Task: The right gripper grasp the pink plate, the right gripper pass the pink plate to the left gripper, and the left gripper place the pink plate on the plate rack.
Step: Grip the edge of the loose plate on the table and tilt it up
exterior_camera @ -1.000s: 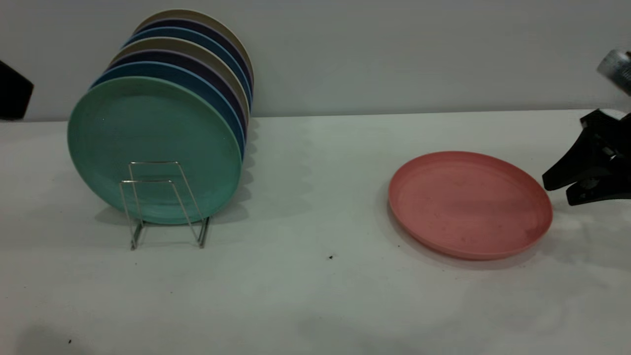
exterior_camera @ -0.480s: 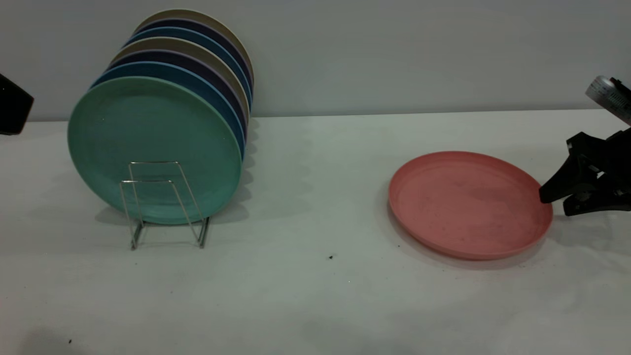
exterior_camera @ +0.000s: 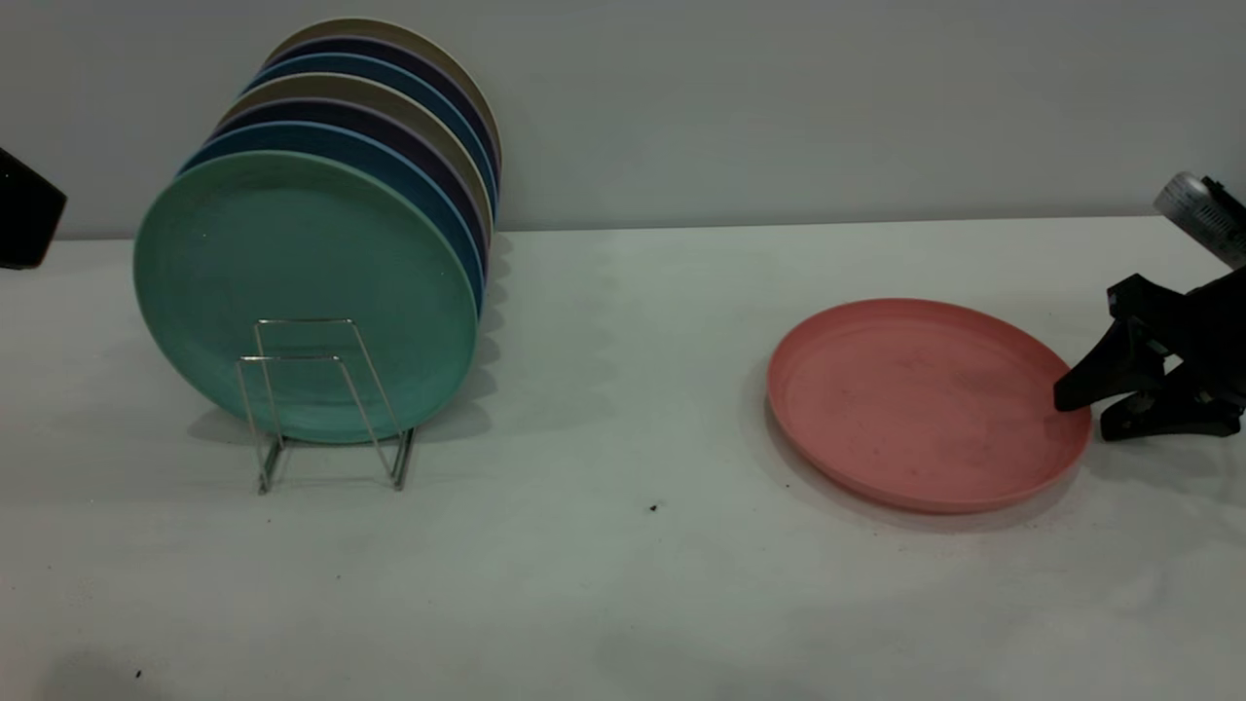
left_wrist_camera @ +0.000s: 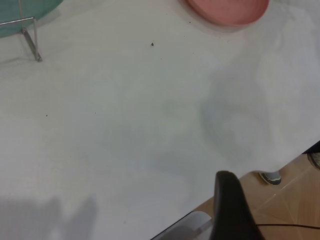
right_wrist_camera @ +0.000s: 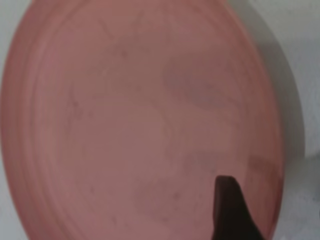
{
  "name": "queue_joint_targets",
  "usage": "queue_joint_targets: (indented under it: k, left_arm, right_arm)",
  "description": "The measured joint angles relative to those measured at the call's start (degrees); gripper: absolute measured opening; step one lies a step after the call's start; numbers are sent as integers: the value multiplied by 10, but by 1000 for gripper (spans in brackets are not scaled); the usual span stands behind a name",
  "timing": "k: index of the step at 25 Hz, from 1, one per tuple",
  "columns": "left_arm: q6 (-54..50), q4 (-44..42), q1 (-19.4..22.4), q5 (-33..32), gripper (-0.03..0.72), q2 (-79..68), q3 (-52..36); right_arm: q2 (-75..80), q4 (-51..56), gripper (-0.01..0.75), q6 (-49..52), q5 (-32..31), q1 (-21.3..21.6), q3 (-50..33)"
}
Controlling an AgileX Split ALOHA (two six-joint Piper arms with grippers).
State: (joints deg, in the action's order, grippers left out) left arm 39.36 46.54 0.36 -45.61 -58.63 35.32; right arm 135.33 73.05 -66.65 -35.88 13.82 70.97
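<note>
The pink plate (exterior_camera: 925, 401) lies flat on the white table at the right; it fills the right wrist view (right_wrist_camera: 140, 120) and shows far off in the left wrist view (left_wrist_camera: 227, 10). My right gripper (exterior_camera: 1082, 414) is open at the plate's right rim, its upper finger (right_wrist_camera: 227, 210) over the rim and its lower one low beside the plate. The plate rack (exterior_camera: 321, 399) stands at the left and holds several upright plates, a teal-green one (exterior_camera: 302, 292) in front. My left gripper (exterior_camera: 24, 209) is parked at the far left edge, mostly out of view.
The rack's front two wire loops hold nothing. The left wrist view shows a rack wire (left_wrist_camera: 30, 37), bare table, and the table's near edge with the floor (left_wrist_camera: 290, 200) beyond. A wall runs behind the table.
My right gripper has moved down and left, from just off the plate's right side to its rim. The plate, the rack and the left arm have not moved.
</note>
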Motion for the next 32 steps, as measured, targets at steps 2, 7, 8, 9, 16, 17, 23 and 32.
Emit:
queue_joint_targets:
  k: [2, 7, 8, 9, 16, 17, 23, 32]
  left_arm:
    - [0, 0, 0, -1, 448, 0, 0]
    - [0, 0, 0, -1, 448, 0, 0]
    - [0, 0, 0, -1, 448, 0, 0]
    - [0, 0, 0, -1, 448, 0, 0]
    - [0, 0, 0, -3, 448, 0, 0]
    - [0, 0, 0, -4, 448, 0, 0]
    - [-12, 14, 0, -17, 448, -7, 0]
    - [106, 162, -1, -2, 448, -139, 0]
  right_arm:
    - [6, 8, 440, -1, 0, -2, 0]
    - [11, 27, 407, -8, 5, -23, 0]
    - [11, 27, 387, -8, 8, -28, 0]
    - [11, 27, 353, -9, 13, -33, 0]
    - [15, 27, 26, -9, 29, -36, 0]
    - [15, 27, 16, -9, 25, -35, 0]
    - [-1, -6, 12, -9, -38, -22, 0]
    - [-57, -56, 13, 6, -103, -19, 0]
